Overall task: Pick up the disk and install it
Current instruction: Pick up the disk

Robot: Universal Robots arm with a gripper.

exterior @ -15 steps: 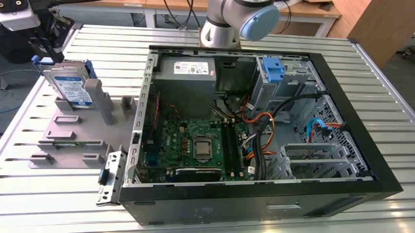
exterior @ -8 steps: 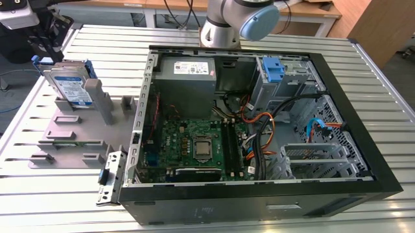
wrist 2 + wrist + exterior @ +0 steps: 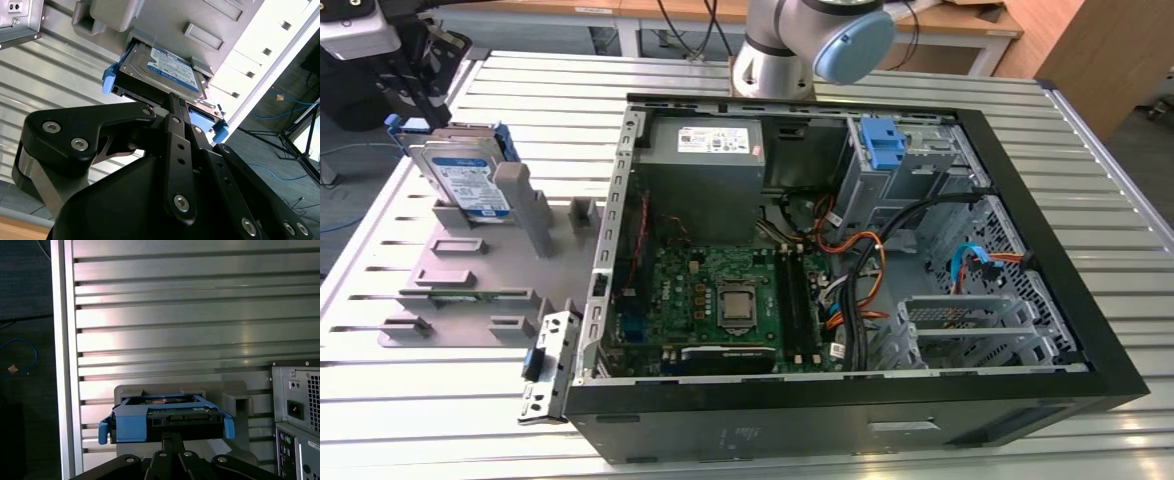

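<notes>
Hand [image 3: 172,439] sits right at the disk's [image 3: 167,412] upper edge. In both wrist views the black fingers [image 3: 175,125] look pressed together into one narrow bar, nothing seen between them. Tips reach the middle of the disk's edge, between the blue side rails. Poor angle, so they're probably just touching it, but I can't tell for sure.

Disk stands on edge in a slot of the grey holder [image 3: 467,260], label facing out, at the far end of the holder on the exterior view's left. The holder lies flat on the slatted metal desk [image 3: 400,400], just beside the open PC case [image 3: 854,405].

Inside the case, the power-supply box [image 3: 707,145] is at the far side w/ the green motherboard [image 3: 720,300] nearer. The arm's base [image 3: 787,50] stands beyond the case's far wall.
</notes>
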